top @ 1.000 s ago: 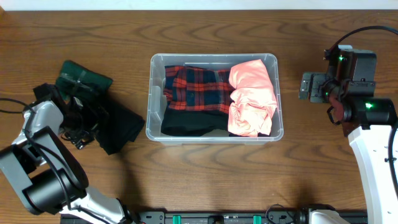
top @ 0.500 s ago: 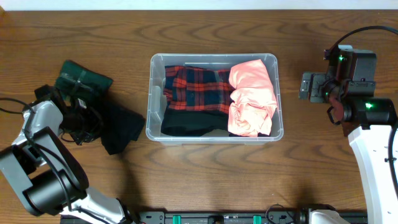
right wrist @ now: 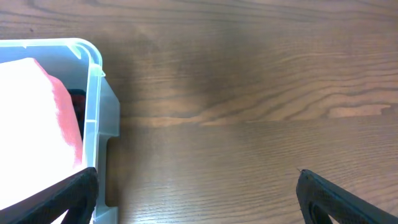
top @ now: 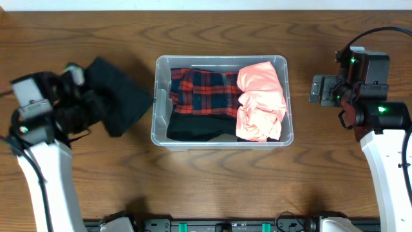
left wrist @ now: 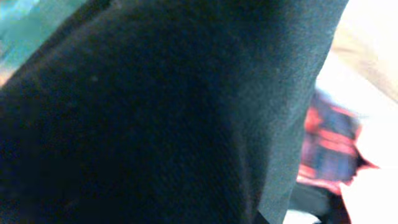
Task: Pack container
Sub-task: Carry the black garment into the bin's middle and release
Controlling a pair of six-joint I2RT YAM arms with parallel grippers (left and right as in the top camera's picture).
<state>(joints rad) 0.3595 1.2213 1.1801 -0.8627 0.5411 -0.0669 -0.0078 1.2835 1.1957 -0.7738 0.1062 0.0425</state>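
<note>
A dark cloth garment [top: 119,96] is clenched in the left claw [top: 87,103]. To that claw's right, on the brown wooden bench [top: 219,187], the large clear plastic rectangular container [top: 219,58] is seen. The right claw [right wrist: 194,180] is held released, with the container at its left.

A wooden table [top: 212,187] with dark, wavy grain fills the overhead view. At 9 o'clock a black cloth [top: 119,96] hangs in loose folds, and up close it blocks nearly the whole left wrist view. Inside the container [top: 219,59] a red-and-navy plaid garment [top: 203,90] lies toward 10 o'clock. A crumpled coral-pink garment [top: 261,100] lies at 3 o'clock, touching the plaid. A second black garment [top: 196,125] lies at 7 o'clock, partly under the plaid.
</note>
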